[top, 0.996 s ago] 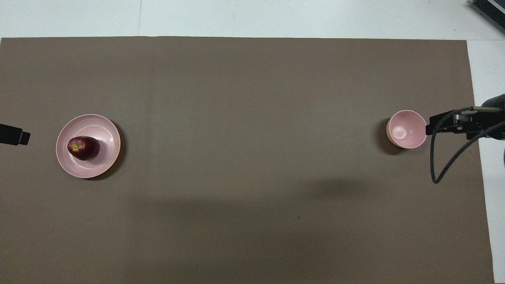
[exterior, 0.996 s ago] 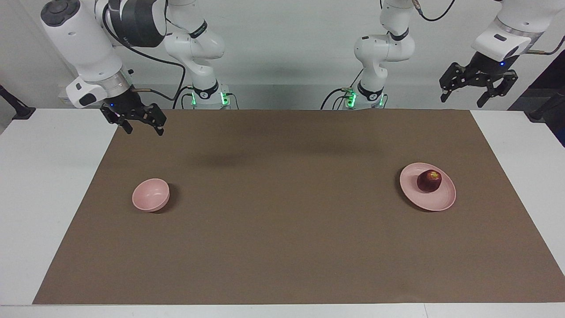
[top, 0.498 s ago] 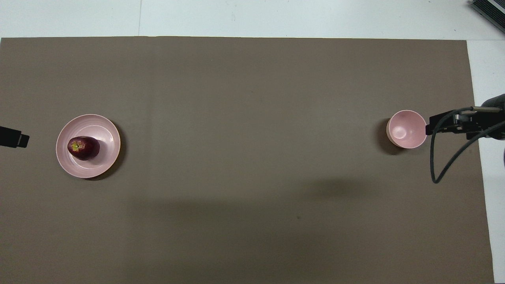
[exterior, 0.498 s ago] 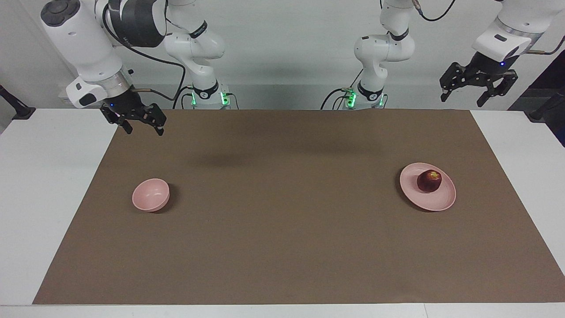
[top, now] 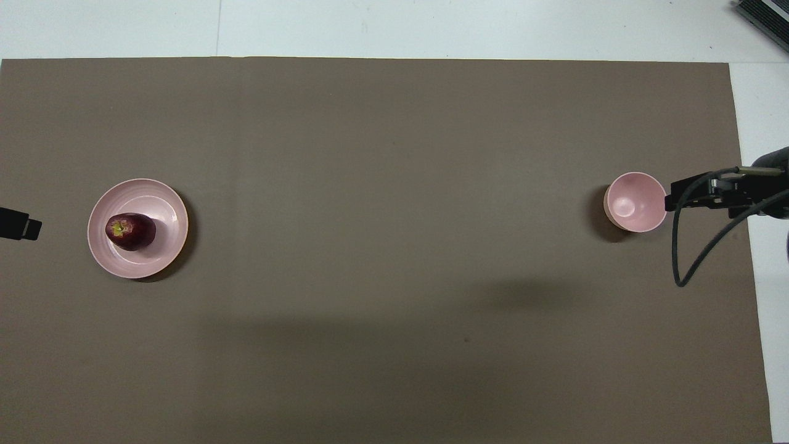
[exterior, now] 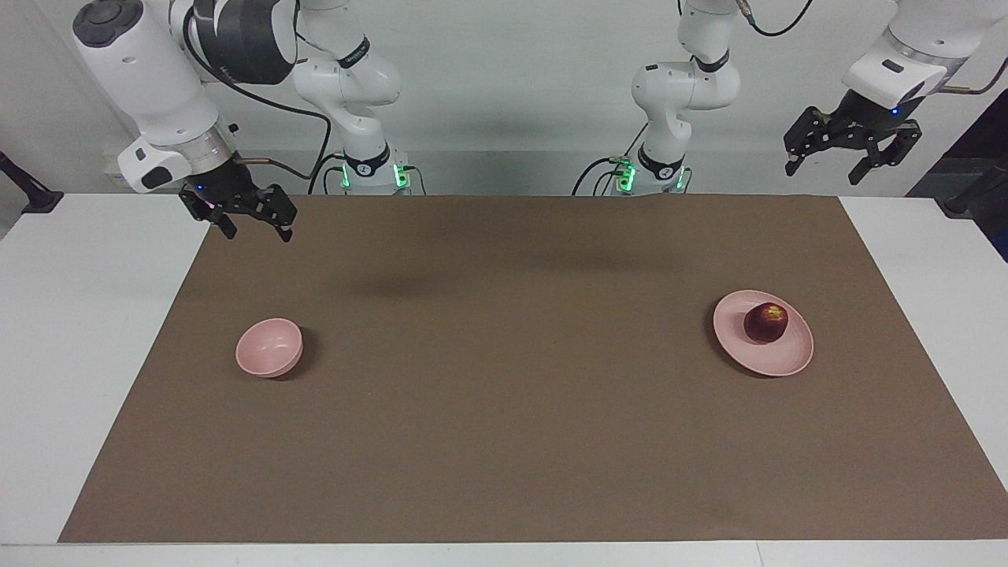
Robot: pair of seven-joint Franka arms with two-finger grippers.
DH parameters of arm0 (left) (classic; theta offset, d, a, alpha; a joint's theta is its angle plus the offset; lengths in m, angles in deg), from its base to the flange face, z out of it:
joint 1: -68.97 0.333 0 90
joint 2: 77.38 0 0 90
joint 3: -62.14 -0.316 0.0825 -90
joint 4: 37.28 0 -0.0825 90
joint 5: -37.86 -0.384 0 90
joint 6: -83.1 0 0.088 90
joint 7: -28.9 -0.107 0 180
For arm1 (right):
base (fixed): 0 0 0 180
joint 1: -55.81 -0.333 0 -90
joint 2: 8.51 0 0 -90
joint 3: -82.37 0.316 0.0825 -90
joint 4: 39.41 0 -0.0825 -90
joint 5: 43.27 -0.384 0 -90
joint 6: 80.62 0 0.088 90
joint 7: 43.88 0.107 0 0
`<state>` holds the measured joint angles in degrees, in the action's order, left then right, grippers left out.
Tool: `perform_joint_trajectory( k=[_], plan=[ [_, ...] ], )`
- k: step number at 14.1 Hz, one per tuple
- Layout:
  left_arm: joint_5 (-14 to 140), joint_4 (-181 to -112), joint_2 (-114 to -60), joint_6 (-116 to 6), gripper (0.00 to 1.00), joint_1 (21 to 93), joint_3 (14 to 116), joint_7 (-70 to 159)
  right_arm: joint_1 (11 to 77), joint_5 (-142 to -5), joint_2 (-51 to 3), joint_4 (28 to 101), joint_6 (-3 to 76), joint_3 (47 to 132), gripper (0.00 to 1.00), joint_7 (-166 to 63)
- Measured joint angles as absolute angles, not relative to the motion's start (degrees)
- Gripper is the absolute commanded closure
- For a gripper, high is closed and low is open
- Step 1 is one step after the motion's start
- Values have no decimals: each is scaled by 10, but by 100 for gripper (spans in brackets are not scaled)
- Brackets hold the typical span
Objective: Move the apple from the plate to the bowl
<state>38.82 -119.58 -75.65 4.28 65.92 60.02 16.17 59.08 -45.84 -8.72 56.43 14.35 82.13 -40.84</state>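
left claw [exterior: 852,150] hangs high at its own end of the worktop, fingers spread, nothing in them, and the apple [exterior: 766,322] lies below it and farther out from the robots, so this arm looks like the natural one to go, reaching down and forward. right claw [exterior: 246,216] hovers over the mat's [exterior: 504,441] edge at the other end, fingers apart too, empty, waiting. now outward: the apple sits on the plate [exterior: 791,358], on the part toward the robots, stem end up and tipped a little, its longer axis running roughly along the table's length in the overhead view. the bowl [exterior: 269,347] stands about level with the plate, well apart from it, toward the right arm's end, upright and empty. between them just bare brown mat, flat, plenty of room for a carry. the round fruit could roll on that shallow plate if nudged, so a centred pinch seems wise. white wall at the robots' backs, black cable looping off the right arm.
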Motion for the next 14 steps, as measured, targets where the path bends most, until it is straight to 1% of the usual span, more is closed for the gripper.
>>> perform_joint_trajectory(
  k=[9, 14],
  plan=[
    [388, -1196, -757, 24, 0, 663, 600, 162, 591, -458, -87, 564, 144, 821, 0, -408],
    [388, -1209, -757, 9, 0, 663, 599, 162, 591, -458, -87, 564, 144, 821, 0, -408]
  ],
)
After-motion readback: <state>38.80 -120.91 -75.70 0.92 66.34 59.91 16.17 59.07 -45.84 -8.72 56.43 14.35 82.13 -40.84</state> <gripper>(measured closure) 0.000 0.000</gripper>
